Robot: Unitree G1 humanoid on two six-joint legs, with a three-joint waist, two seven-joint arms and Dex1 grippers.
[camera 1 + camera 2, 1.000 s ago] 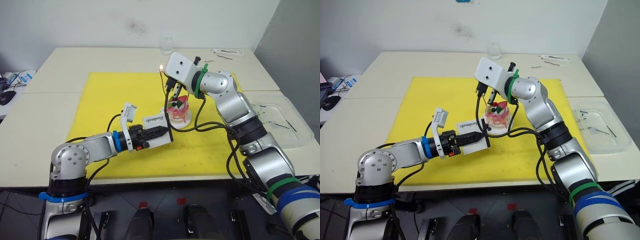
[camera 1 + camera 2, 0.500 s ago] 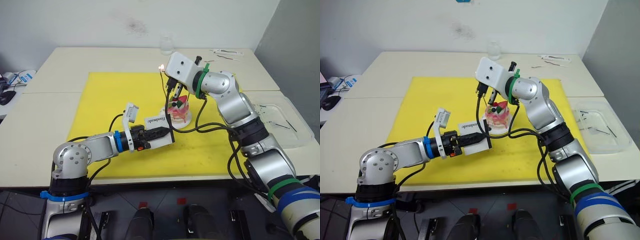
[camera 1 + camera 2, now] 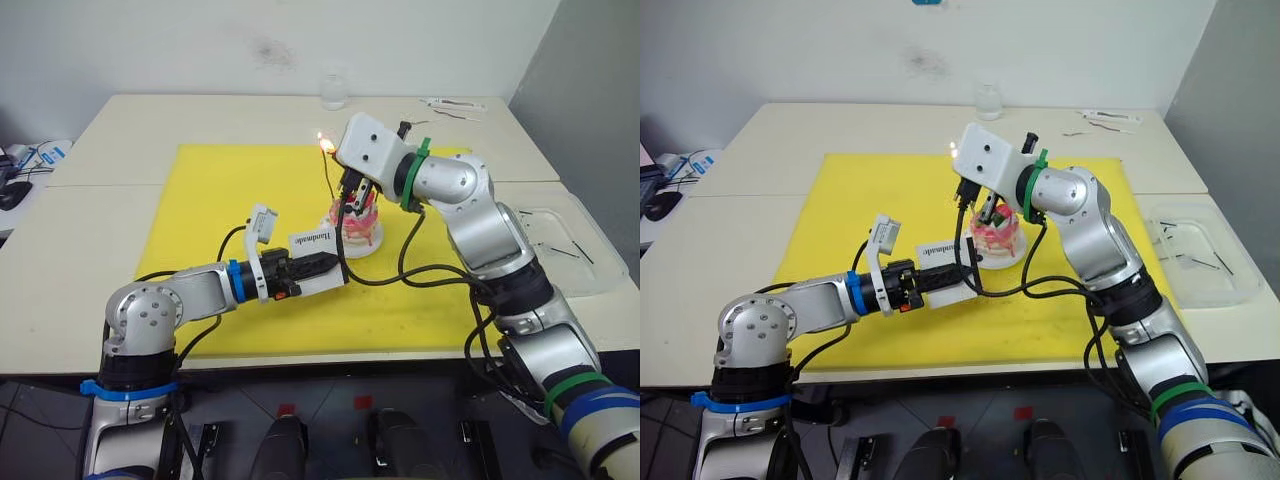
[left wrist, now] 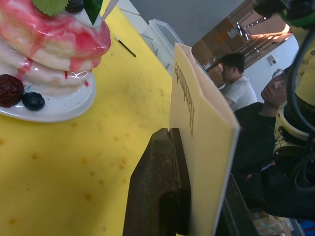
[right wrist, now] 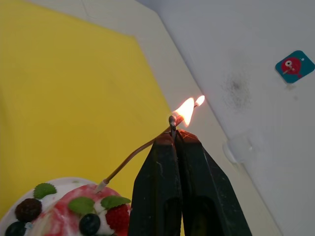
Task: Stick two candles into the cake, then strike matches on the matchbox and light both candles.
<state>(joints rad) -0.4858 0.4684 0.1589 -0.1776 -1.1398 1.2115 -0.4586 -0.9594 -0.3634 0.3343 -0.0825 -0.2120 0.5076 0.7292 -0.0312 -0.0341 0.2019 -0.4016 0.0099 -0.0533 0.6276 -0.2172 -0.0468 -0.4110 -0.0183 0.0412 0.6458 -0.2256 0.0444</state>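
Right pincer [image 5: 175,133] clamped on a burning match [image 5: 173,122], flame touching the tip of a candle [image 5: 138,153] that leans up out of the cake [image 3: 356,221], long axis slanting toward the pincer. Left pincer [image 3: 318,264] grips the matchbox [image 3: 316,258] upright, just beside the cake on the yellow mat [image 3: 220,190].

My robot's arms are rounded silver shells with black joints and loose black cables. The left arm [image 3: 180,295] wears blue bands, the right arm [image 3: 480,220] green ones. A white box sits at each wrist, ahead of black fingers [image 5: 167,196].
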